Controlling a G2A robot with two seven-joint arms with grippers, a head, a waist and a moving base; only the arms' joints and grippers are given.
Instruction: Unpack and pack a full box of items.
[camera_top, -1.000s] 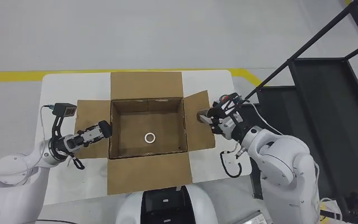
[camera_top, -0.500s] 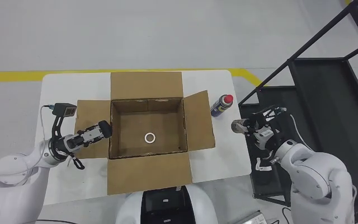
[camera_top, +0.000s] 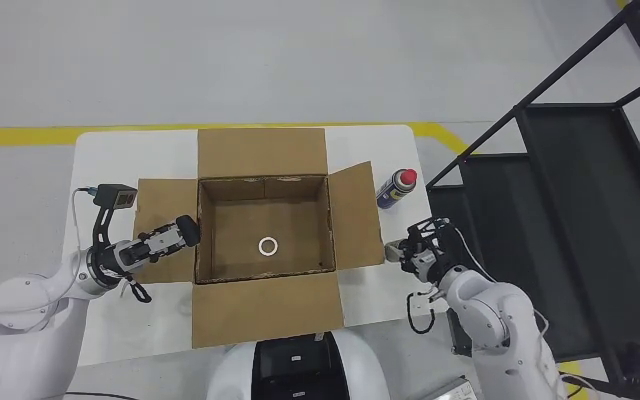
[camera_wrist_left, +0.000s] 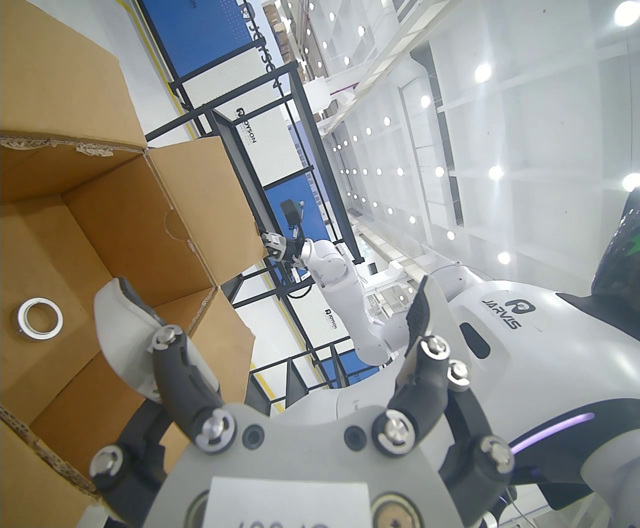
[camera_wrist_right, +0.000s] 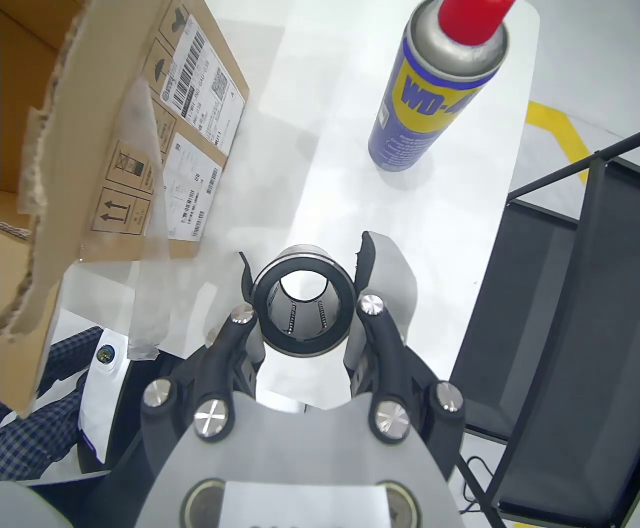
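Observation:
An open cardboard box (camera_top: 264, 180) stands mid-table with all its flaps spread out. A small silver ring (camera_top: 268, 245) (camera_wrist_left: 40, 318) lies on the box floor. A blue and yellow spray can (camera_top: 396, 188) (camera_wrist_right: 435, 85) with a red cap stands upright on the table, to the right of the right flap. My right gripper (camera_top: 402, 250) (camera_wrist_right: 306, 257) hovers over the table's right side, between the can and the front edge, shut on a metal cylinder sleeve (camera_wrist_right: 300, 312). My left gripper (camera_top: 185, 230) (camera_wrist_left: 272, 320) is open and holds nothing, over the box's left flap (camera_top: 165, 230).
The white table (camera_top: 110, 160) has bare room on its left and along its right edge. A black metal stair frame (camera_top: 540, 200) stands close beside the table's right edge. The right flap (camera_wrist_right: 125, 150), with labels on the box wall below it, juts out near my right gripper.
My right arm swung from beside the right flap and the can out past the table's right edge. It then came back over the table in front of the can. The left arm has not moved.

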